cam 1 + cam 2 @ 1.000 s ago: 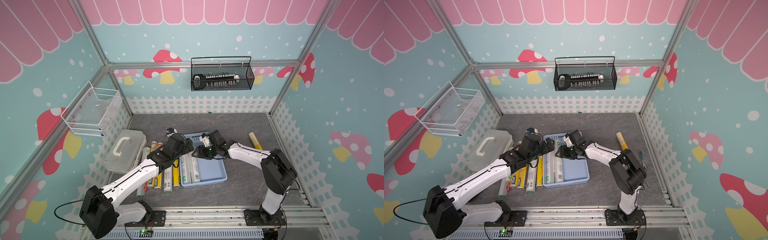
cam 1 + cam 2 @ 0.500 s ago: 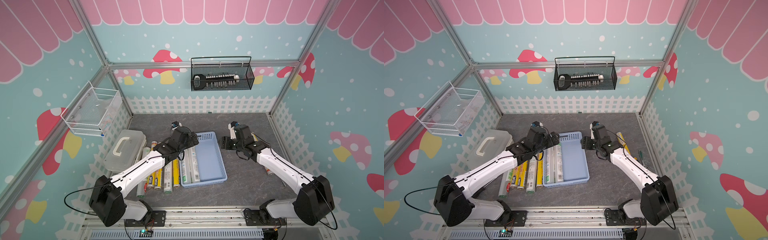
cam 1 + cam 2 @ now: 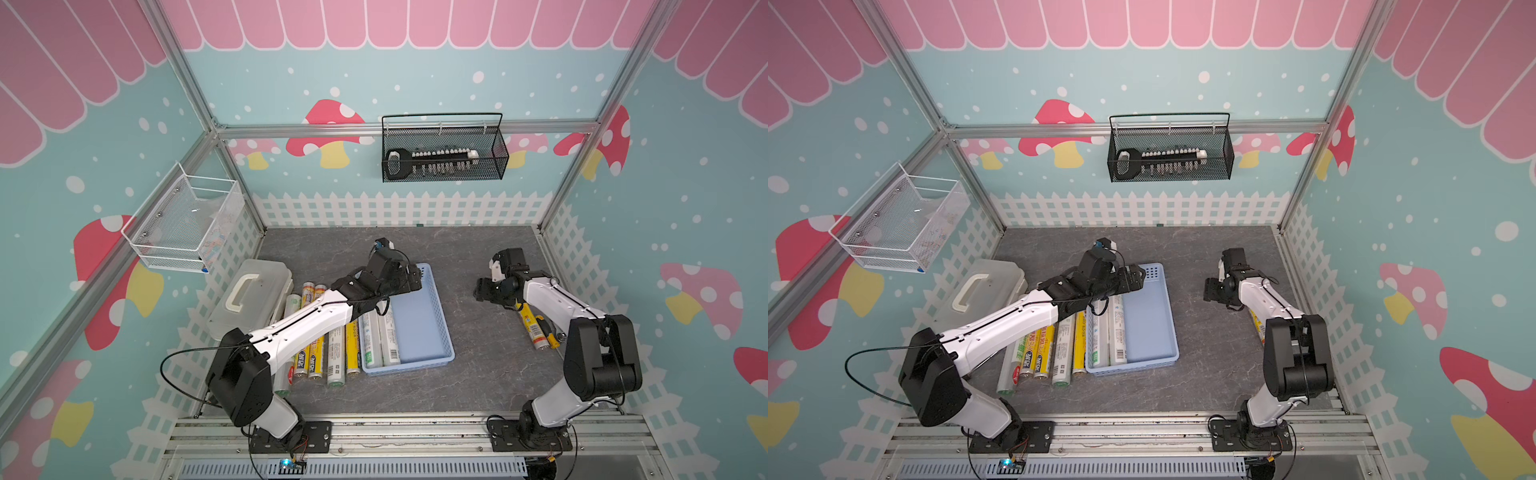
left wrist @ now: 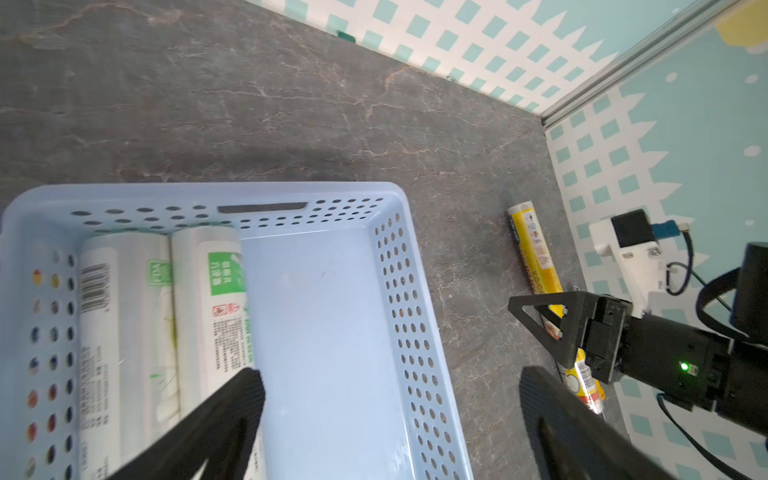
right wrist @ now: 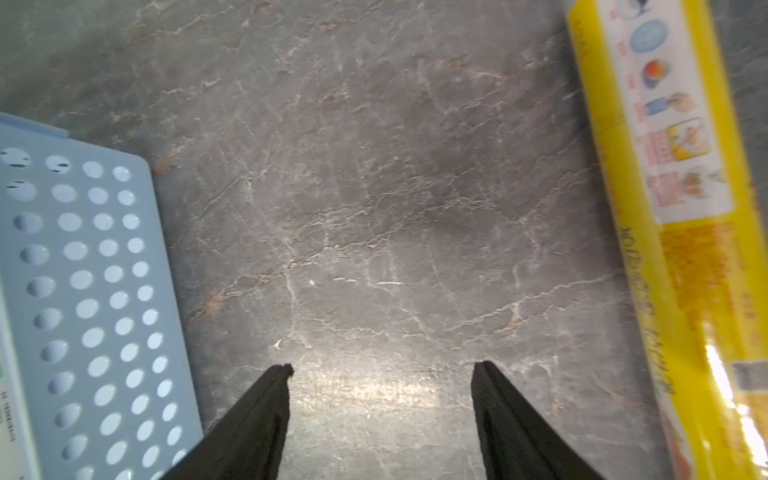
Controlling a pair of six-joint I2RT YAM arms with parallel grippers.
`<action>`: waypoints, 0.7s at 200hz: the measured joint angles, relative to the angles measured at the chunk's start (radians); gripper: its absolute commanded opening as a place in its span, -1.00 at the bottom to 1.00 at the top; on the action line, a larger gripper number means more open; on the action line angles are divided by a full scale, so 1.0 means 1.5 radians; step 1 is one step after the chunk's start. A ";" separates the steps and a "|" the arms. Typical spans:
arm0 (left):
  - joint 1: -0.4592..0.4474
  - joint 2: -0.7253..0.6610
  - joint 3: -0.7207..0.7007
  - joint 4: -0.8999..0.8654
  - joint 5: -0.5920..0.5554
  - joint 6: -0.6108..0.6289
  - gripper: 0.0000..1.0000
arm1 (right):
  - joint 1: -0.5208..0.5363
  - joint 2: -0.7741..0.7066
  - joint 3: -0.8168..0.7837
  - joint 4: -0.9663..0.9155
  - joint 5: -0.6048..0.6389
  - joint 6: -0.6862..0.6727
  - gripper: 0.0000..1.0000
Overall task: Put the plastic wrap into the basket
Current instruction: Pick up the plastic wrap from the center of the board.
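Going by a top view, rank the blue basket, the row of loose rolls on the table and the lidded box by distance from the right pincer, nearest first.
Measured from the right pincer, all three lie toward the left arm's side:
1. blue basket, next to it across bare table.
2. row of loose rolls, just beyond the basket.
3. lidded box, by the left wall.

Bright, even overhead light, soft shadows. Right wrist view: glare on floor [image 5: 374,386], yellow roll [image 5: 665,249] blurred.

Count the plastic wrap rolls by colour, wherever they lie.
Yellow-labelled rolls: 4
White or clear rolls with green print: 4
Total: 8 in view
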 measured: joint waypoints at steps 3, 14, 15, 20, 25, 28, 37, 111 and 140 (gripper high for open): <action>-0.001 0.003 0.005 0.000 0.004 0.004 0.98 | -0.003 0.000 0.002 -0.002 0.004 -0.004 0.46; -0.005 0.013 0.023 -0.001 0.014 0.017 0.98 | -0.008 0.001 0.007 -0.010 0.015 -0.018 0.48; -0.005 0.015 0.026 -0.001 0.016 0.020 0.98 | -0.009 0.001 0.008 -0.011 0.016 -0.019 0.48; -0.007 0.019 0.035 -0.003 0.020 0.026 0.98 | -0.011 0.001 0.010 -0.016 0.020 -0.025 0.49; -0.008 0.022 0.042 -0.004 0.022 0.033 0.98 | -0.012 0.001 0.013 -0.020 0.026 -0.032 0.49; -0.010 0.024 0.048 -0.005 0.024 0.038 0.98 | -0.013 0.001 0.014 -0.023 0.030 -0.036 0.49; -0.012 0.029 0.062 -0.009 0.028 0.048 0.98 | -0.015 0.002 0.020 -0.032 0.038 -0.048 0.49; -0.016 0.039 0.111 -0.044 0.047 0.114 0.98 | -0.046 0.011 0.047 -0.082 0.115 -0.106 0.54; -0.017 0.040 0.111 -0.057 0.050 0.125 0.98 | -0.074 0.011 0.047 -0.085 0.116 -0.114 0.54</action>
